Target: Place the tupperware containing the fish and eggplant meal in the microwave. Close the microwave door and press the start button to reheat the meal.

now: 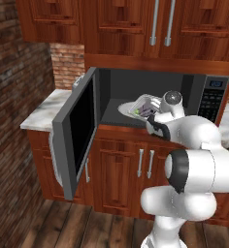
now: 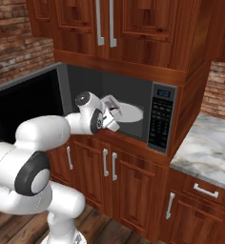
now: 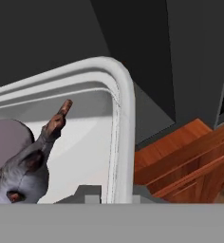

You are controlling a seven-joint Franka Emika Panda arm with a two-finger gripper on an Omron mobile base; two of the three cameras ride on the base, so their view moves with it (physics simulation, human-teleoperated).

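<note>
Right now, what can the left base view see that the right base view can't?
Left base view: the food in the tupperware. Both: the open microwave door with its black glass, a marble counter beside the microwave, the tupperware held inside the dark cavity, the keypad strip, and the wooden cabinets above.

Red brick walls (image 1: pixel 9 72), reddish wooden cabinets (image 2: pixel 133 28), marble-like counter (image 2: pixel 209 143), dark, perhaps wooden, plank floor (image 1: pixel 63 227).
</note>
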